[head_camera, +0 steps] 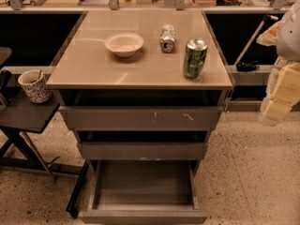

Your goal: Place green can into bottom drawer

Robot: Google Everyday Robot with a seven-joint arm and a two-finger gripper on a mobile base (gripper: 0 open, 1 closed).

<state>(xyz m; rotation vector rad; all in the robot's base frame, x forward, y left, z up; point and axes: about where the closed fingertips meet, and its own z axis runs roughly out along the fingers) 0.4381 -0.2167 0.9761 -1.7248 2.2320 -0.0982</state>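
The green can (195, 58) stands upright near the front right corner of the cabinet top (93, 74); its body is mottled green and white with a silver top. The bottom drawer (143, 216) is pulled out towards me, and its grey interior holds nothing. My gripper (272, 112) hangs at the right edge of the view, beside the cabinet. It is to the right of the green can, higher than it, and well apart from it. It holds nothing that I can see.
A white bowl (124, 44) sits mid-top, and a silvery can (167, 38) lies on its side behind the green can. The two upper drawers (140, 118) stand slightly open. A patterned mug (33, 86) stands on a dark side table (26, 114) at left.
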